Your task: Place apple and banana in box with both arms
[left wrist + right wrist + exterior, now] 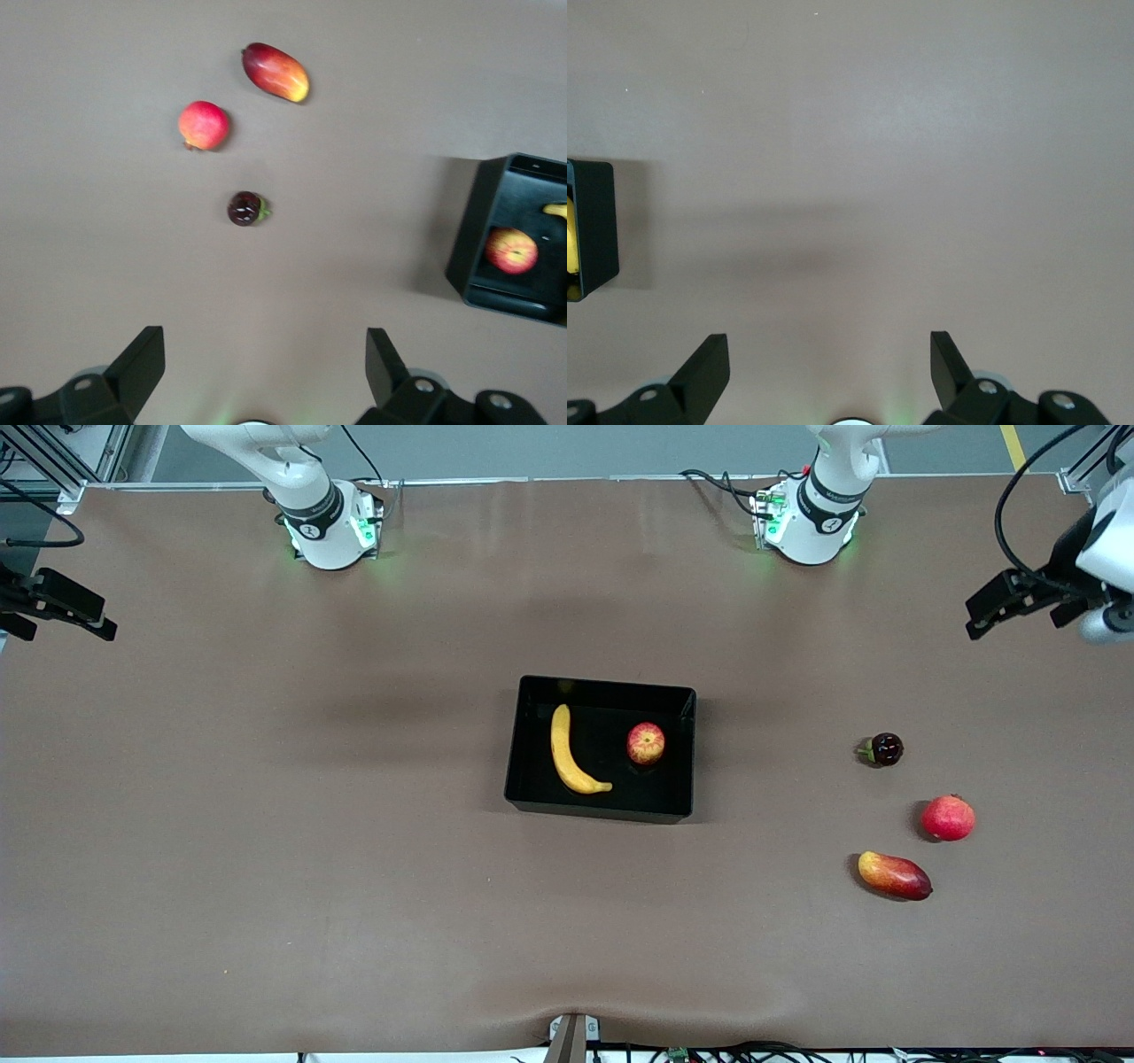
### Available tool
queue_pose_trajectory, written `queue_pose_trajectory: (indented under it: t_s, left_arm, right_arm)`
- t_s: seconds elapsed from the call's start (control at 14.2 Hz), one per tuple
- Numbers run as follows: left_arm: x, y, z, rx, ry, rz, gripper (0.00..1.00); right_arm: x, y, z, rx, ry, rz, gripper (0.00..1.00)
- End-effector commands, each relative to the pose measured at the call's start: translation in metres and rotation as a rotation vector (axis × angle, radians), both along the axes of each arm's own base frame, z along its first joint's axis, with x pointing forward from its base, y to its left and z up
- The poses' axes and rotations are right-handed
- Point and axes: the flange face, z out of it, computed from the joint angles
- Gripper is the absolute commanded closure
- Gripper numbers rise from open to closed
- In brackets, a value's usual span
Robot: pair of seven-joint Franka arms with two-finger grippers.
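Note:
The black box [602, 687] sits mid-table, and both fruits lie in it. The yellow banana [571, 755] rests on the side toward the right arm's end. The red-and-yellow apple [646, 743] rests beside it, toward the left arm's end. My left gripper [1019, 615] hangs open and empty over the table's edge at the left arm's end. Its wrist view shows the gripper [263, 336], the box [469, 239], the apple [511, 250] and the banana's tip [556, 211]. My right gripper [66, 624] hangs open and empty over the right arm's end. Its own view shows the gripper [828, 341], a box corner [598, 226] and a sliver of banana [570, 239].
Three other fruits lie on the table toward the left arm's end: a dark round fruit [884, 749] [245, 208], a plain red round fruit [948, 817] [204, 125] and a red-yellow mango [895, 875] [276, 72] nearest the front camera.

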Motion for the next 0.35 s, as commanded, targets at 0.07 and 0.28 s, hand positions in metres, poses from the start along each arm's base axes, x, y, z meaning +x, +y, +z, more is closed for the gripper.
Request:
queue_pose_trajectory:
  t_s: [0.07,0.28]
  left_arm:
    - [-0.0086,-0.0046,0.0135,-0.026,-0.024,-0.018,0.00]
    - [-0.0089,-0.0062,0.0144,-0.018,-0.022,-0.020,0.00]
  right_arm:
    - [-0.0073,-0.0025,0.0042,0.013,-0.006,-0.002,0.00]
    - [-0.0073,-0.0025,0.0042,0.013,-0.006,-0.003,0.00]
